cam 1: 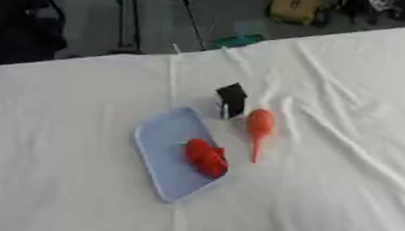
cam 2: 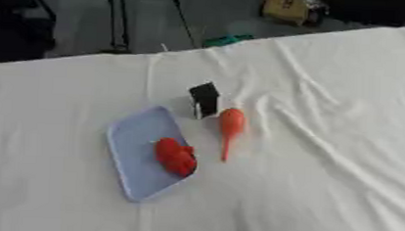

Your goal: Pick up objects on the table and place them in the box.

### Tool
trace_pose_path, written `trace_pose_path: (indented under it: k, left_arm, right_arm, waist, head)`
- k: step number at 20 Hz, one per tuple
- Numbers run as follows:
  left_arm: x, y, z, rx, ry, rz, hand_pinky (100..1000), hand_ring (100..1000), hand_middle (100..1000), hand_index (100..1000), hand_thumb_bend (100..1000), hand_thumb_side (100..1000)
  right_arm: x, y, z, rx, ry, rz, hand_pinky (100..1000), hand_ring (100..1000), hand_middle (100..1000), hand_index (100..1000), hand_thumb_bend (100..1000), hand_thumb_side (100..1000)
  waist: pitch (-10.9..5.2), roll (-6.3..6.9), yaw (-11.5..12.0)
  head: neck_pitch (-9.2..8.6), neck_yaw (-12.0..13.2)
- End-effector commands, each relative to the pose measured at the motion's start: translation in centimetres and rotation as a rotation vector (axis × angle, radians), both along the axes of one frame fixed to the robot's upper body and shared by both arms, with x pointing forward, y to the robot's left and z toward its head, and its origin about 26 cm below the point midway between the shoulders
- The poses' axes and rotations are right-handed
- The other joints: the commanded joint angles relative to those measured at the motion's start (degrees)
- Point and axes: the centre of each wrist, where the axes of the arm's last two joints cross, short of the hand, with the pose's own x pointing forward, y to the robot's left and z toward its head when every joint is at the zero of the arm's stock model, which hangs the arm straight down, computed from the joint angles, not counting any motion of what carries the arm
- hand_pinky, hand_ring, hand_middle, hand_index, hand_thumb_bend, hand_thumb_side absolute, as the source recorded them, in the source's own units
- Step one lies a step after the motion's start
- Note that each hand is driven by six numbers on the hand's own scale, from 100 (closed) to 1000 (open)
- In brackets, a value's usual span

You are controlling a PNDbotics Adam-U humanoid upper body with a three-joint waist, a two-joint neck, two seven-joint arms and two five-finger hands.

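A shallow, pale blue rectangular tray [cam 1: 157,150] with rounded corners is lying askew on a wrinkled white tablecloth [cam 1: 340,182], its long axis running from about 11 o'clock to 5 o'clock. A lumpy red object [cam 1: 206,158] (its exact kind is too blurred to tell) is sitting inside the tray, against the rim at the tray's 4 o'clock side.

Just outside that rim, at the tray's 2 o'clock, an orange carrot-shaped object [cam 1: 258,128] is lying on the cloth, its rounded end pointing toward 12 o'clock and its thin tip toward 6 o'clock. It is resting near the red object but apart from it, with the tray's edge between them.

At the carrot shape's 11 o'clock, just beside its rounded end, a small black block with a white face [cam 1: 231,100] is standing on the cloth, close to the tray's far corner.

Neither of the robot's hands is showing in either eye view, so the state of their fingers cannot be told.
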Motion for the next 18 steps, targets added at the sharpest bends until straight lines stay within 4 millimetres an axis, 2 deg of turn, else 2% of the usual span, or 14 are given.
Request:
trace_pose_path:
  k: [1, 7, 8, 13, 16, 18]
  left_arm:
    - [-0.6, 0.8, 0.9, 0.024, -0.013, 0.014, 817, 947, 992, 946, 100, 1000]
    - [-0.6, 0.9, 0.6, 0.014, -0.005, 0.022, 818, 948, 992, 945, 100, 1000]
    - [-0.6, 0.9, 0.6, 0.014, -0.003, 0.023, 817, 948, 991, 943, 100, 1000]
    - [-0.5, 0.5, 0.2, 0.015, 0.021, 0.000, 817, 947, 987, 933, 100, 1000]
    - [-0.5, 0.5, 0.1, 0.017, 0.029, -0.001, 815, 947, 985, 930, 100, 1000]
    - [-0.5, 0.4, 0.1, 0.017, 0.032, -0.009, 815, 947, 986, 929, 100, 1000]
  right_arm:
    - [-0.7, -0.1, 1.0, -0.004, -0.044, 0.022, 845, 832, 779, 868, 100, 948]
    - [-0.8, 0.8, 1.4, -0.016, -0.069, 0.063, 849, 840, 797, 887, 100, 962]
    - [-0.8, 1.0, 1.5, -0.022, -0.072, 0.072, 861, 861, 826, 912, 100, 986]
    - [-0.9, 4.7, 1.7, -0.100, -0.082, 0.203, 875, 892, 860, 923, 100, 991]
    - [-0.8, 6.9, 2.1, -0.170, -0.094, 0.247, 885, 907, 881, 931, 100, 991]
    - [-0.3, 8.2, 2.3, -0.215, -0.086, 0.263, 889, 912, 889, 935, 100, 992]
  waist:
    - [-0.71, -0.25, 0.0]
    - [-0.73, -0.38, 0.2]
    - [-0.78, -0.42, 0.2]
    - [-1.68, -1.04, 1.6]
    - [-1.74, -1.03, 1.4]
    - [-1.69, -1.20, 1.9]
  head:
    - [-0.76, 0.1]
    - [-0.82, 0.4]
    - [-0.82, 0.4]
    - [-0.11, -1.2]
    - [-0.02, -1.1]
    - [-0.02, -1.9]
